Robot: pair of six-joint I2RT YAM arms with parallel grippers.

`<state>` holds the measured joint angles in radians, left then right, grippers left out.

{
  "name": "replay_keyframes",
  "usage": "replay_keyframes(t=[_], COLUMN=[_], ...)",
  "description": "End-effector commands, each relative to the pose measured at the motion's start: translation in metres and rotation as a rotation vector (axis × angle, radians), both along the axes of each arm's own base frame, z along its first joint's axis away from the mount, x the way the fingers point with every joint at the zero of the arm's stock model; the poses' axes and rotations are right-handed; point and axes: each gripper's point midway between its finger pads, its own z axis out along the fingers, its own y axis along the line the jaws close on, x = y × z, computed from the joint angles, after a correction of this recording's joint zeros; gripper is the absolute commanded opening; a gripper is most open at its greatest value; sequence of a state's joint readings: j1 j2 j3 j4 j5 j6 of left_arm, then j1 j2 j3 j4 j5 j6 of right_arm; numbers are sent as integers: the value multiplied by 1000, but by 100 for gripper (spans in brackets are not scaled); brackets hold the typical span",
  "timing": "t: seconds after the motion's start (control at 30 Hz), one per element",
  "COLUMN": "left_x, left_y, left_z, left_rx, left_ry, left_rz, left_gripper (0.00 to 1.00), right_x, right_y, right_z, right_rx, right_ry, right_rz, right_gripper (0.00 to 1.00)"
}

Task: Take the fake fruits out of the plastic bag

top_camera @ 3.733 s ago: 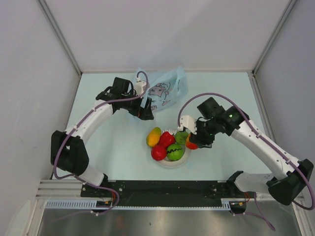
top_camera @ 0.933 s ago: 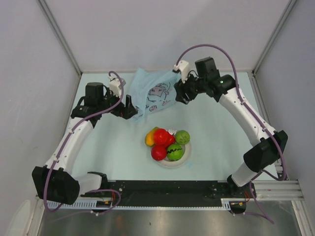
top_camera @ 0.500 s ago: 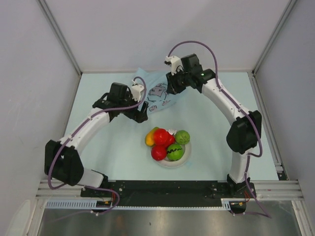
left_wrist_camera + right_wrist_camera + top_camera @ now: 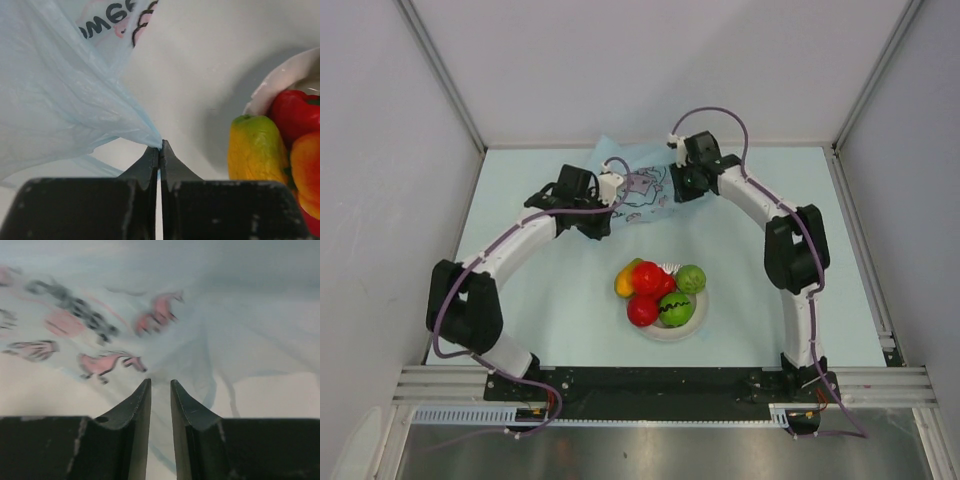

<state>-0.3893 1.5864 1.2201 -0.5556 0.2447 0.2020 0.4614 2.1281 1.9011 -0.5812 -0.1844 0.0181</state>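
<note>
Both arms have converged on the thin, crinkly light-blue printed plastic bag (image 4: pixel 642 190) lying at twelve o'clock. The left gripper (image 4: pixel 160 150) has just snapped closed on its seven o'clock corner. The right gripper (image 4: pixel 160 385) has swung over from the plate to the bag's three o'clock edge, jaws narrowed; whether it's pinching film, I can't tell. Six glossy fake fruits (image 4: pixel 660 290) sit on the round white plate (image 4: pixel 665 335) at six, so this looks like a final shake-out. Plain grey walls (image 4: pixel 640 70) enclose a pale green tabletop (image 4: pixel 570 300).

Thin, crinkly, translucent plastic bag (image 4: pixel 60 90); glossy, seemingly plastic fruits (image 4: pixel 255 150).
</note>
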Motion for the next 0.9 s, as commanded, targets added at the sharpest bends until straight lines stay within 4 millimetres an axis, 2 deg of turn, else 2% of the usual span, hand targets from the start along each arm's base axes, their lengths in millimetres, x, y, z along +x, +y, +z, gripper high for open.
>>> replay_keyframes(t=[0.0, 0.03, 0.07, 0.13, 0.23, 0.3, 0.4, 0.43, 0.47, 0.57, 0.67, 0.7, 0.73, 0.77, 0.8, 0.87], left_x=[-15, -19, -28, -29, -25, -23, -17, -12, -11, -2, 3, 5, 7, 9, 9, 10], left_y=[-19, -24, -33, -36, -39, -41, -44, -47, -48, -57, -63, -64, -66, -68, -69, -73], left_z=[60, 68, 79, 84, 82, 78, 86, 94, 98, 125, 144, 147, 157, 156, 158, 163], left_rx=[-168, -197, -254, -277, -288, -295, -304, -310, -315, -350, -374, -377, -386, -387, -390, -398], left_ry=[-106, -113, -115, -133, -139, -114, -127, -138, -135, -169, -182, -185, -204, -198, -199, -196], left_rz=[-109, -133, -191, -203, -200, -202, -202, -208, -211, -231, -251, -254, -262, -265, -271, -301], left_gripper=[0, 0, 0, 0, 0, 0, 0, 0, 0, 0, 0, 0, 0, 0, 0, 0], right_x=[0, -5, -14, -22, -29, -31, -35, -35, -39, -40, -24, -17, -9, 0, 10, 34], right_y=[-84, -95, -105, -120, -119, -103, -79, -62, -52, -30, -26, -25, -25, -25, -26, -32], right_z=[-21, -8, -16, -10, -5, 12, 34, 54, 64, 79, 70, 53, 49, 51, 33, 31], right_rx=[-188, -203, -229, -246, -217, -154, -129, -105, -77, -44, -35, -47, -60, -70, -95, -134], right_ry=[-13, -40, -17, -24, -15, -26, -59, -103, -116, -174, -189, -163, -172, -193, -179, -237], right_rz=[-127, -122, -123, -118, -79, -26, 53, 96, 136, 197, 175, 171, 169, 161, 151, 119], right_gripper=[26, 26, 26, 26, 27, 27, 29, 29, 31, 32, 32, 32, 31, 31, 31, 32])
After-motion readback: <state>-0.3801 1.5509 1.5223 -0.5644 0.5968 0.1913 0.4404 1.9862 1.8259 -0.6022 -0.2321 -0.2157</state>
